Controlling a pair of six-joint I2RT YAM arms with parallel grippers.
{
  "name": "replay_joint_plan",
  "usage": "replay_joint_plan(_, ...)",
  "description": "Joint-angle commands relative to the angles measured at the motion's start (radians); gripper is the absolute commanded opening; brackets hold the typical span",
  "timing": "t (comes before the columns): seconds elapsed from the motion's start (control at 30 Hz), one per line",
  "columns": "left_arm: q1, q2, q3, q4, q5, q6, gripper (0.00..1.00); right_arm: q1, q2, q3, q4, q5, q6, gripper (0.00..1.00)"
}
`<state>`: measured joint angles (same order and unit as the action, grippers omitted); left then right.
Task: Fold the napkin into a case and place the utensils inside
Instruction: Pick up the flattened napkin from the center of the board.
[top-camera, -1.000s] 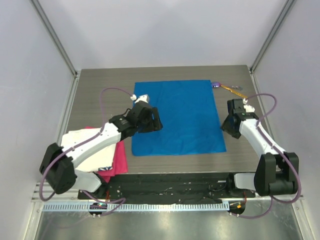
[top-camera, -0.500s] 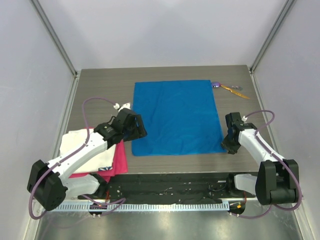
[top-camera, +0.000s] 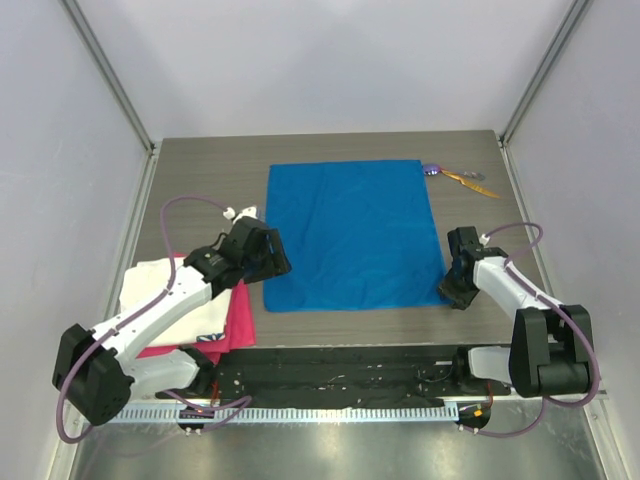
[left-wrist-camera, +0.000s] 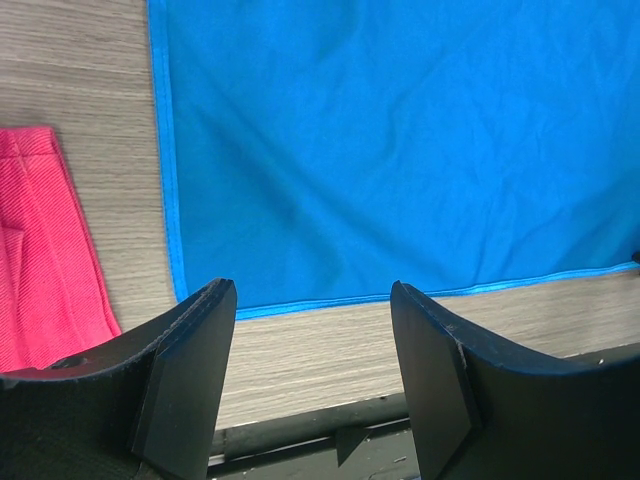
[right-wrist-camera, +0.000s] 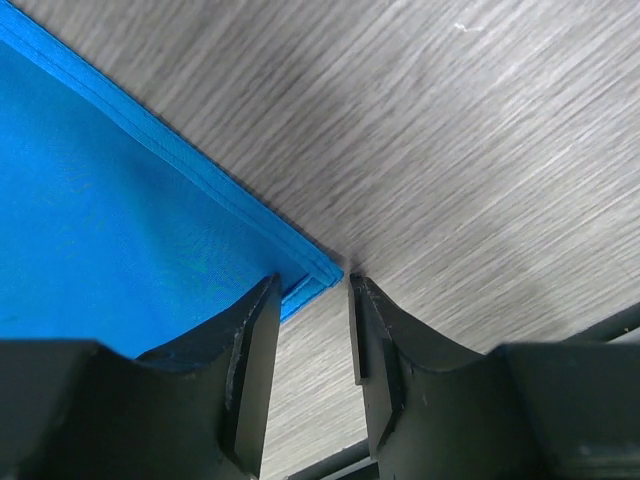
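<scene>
Now, the napkin (top-camera: 350, 232) lies spread flat in the middle of the surface (top-camera: 200, 180), 1 bright blue sheet with no fold in it yet. The utensils (top-camera: 455, 174), 2 slim pieces, sit just off its far right corner, well apart from both arms.

Left tool (left-wrist-camera: 312, 300) hangs over the near left corner with its fingers spread wide, and only the cloth edge and bare wood show beneath the gap. Right tool (right-wrist-camera: 312, 283) is down low at the near right corner, its fingers drawn in to a slim gap but not pressed together. The corner tip sits right at the mouth of that gap and wood shows through, so I judge nothing is pinched yet.

How will it handle? It looks thin, light and limp, with a slight sheen, so probably slippery against hard fingers. It should drape and sag, not hold a shape. The hemmed border looks like the firmest bit, so the 2 near corners on that hem are the places to take hold, with a nearly full squeeze. Lifting both corners together should keep the edge straight, while 1 alone would likely skew the sheet. One risk is a fingertip pushing the corner along and rucking it. The pink cloth (left-wrist-camera: 40, 250) and white cloth (top-camera: 175, 300) lie just beside the left corner, so the left tool needs care there.
</scene>
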<state>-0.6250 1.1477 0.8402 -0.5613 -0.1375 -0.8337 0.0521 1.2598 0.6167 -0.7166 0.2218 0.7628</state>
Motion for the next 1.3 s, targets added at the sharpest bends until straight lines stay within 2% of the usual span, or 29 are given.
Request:
replay_joint_plan(0.0, 0.008, -0.04, -0.003, -0.041, -0.019, -0.005, 0.68, 0.003, 0.023, 0.0, 0.045, 0.033, 0.006, 0.42)
replay_joint_plan(0.2, 0.018, -0.074, -0.052, -0.14, -0.134, -0.051, 0.69, 0.003, 0.017, -0.012, 0.055, 0.027, 0.006, 0.33)
replay_joint_plan(0.33, 0.024, -0.062, -0.081, -0.189, -0.157, -0.107, 0.67, 0.003, -0.008, -0.025, 0.062, 0.013, 0.001, 0.21)
replay_joint_plan(0.63, 0.022, 0.015, -0.093, -0.186, -0.125, -0.137, 0.54, 0.003, -0.043, -0.009, 0.057, -0.025, -0.016, 0.08)
replay_joint_plan(0.7, 0.01, 0.03, -0.089, -0.186, -0.123, -0.143, 0.49, 0.003, -0.053, -0.008, 0.055, -0.032, -0.019, 0.07)
replay_joint_plan(0.83, -0.024, 0.064, -0.102, -0.161, -0.113, -0.189, 0.48, 0.003, -0.076, -0.014, 0.057, -0.024, -0.023, 0.04)
replay_joint_plan(1.27, -0.027, 0.15, -0.148, -0.068, -0.056, -0.255, 0.52, 0.003, -0.08, -0.015, 0.075, -0.048, -0.04, 0.01)
